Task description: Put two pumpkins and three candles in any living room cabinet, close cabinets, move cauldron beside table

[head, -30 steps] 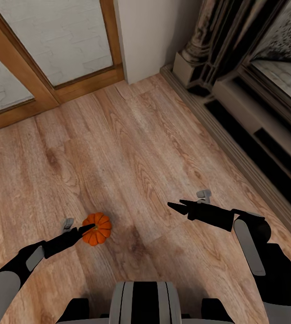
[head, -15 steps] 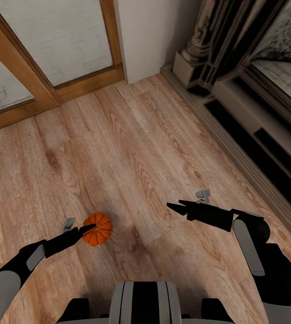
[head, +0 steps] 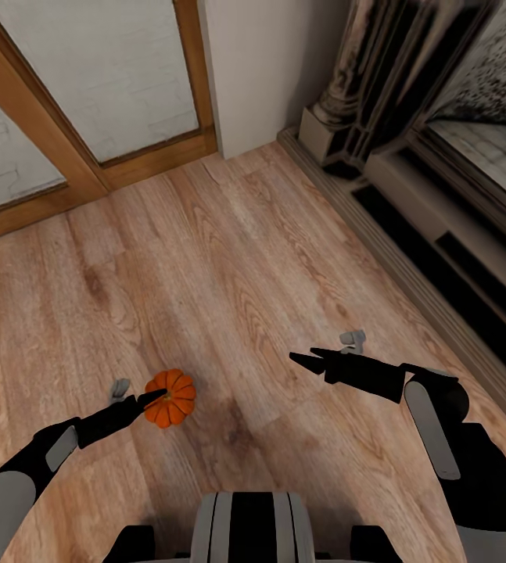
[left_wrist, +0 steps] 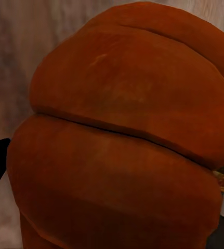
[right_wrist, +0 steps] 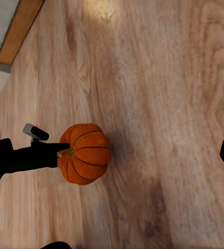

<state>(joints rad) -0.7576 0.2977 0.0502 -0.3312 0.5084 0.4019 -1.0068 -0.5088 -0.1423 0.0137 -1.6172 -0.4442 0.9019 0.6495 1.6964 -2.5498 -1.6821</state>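
One bright-orange ribbed pumpkin sits at the tips of my left gripper, which is shut on it just above the wooden floor. In the left wrist view the pumpkin looms very close, with a dark fingertip at each side of it. The right wrist view looks down on the same pumpkin, with the left gripper against its stem side. My right gripper hovers to the right of the pumpkin, open and empty, well apart from it. Candles, cabinet and cauldron are out of view.
A wood-framed glass door and a white wall close off the far side. A dark fireplace surround with a raised hearth ledge runs along the right. Bare wooden floor lies ahead.
The whole head view has shifted slightly, so the camera moved. Both arms and the pumpkin keep their places relative to me.
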